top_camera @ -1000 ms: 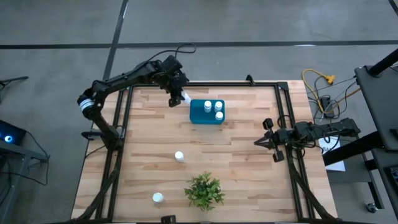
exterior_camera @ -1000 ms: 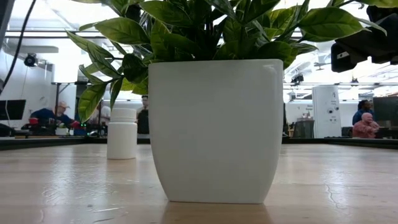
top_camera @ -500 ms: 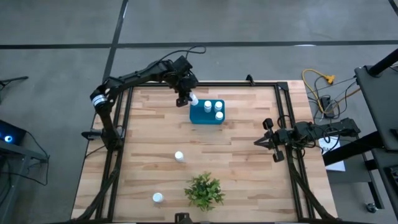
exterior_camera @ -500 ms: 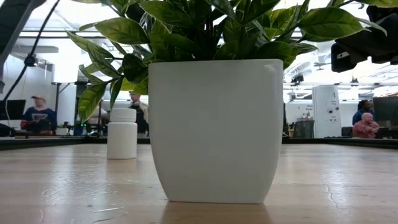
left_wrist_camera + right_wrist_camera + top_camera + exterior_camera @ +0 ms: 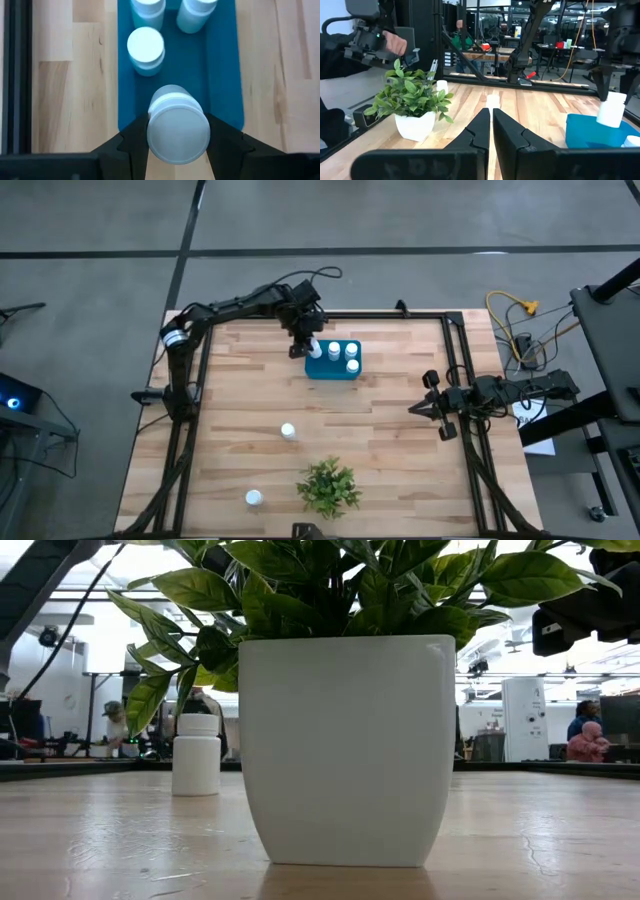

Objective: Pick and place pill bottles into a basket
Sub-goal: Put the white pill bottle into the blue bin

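Now that the left gripper [image 5: 177, 131] has edged a little closer, it hangs over the small teal-blue plastic basket [image 5: 328, 367], clamped on a white round-capped pill bottle [image 5: 177, 130]. Three bottles stand inside already, so release looks next; the right gripper [image 5: 418, 409] waits shut at the right edge.

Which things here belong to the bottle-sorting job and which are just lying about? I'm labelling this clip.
Job:
- teal basket, three pill bottles inside
- held bottle, in the left gripper over the basket
- two loose bottles on the table

Lying about:
- potted plant
- right gripper, shut at the table's right edge
- yellow cable
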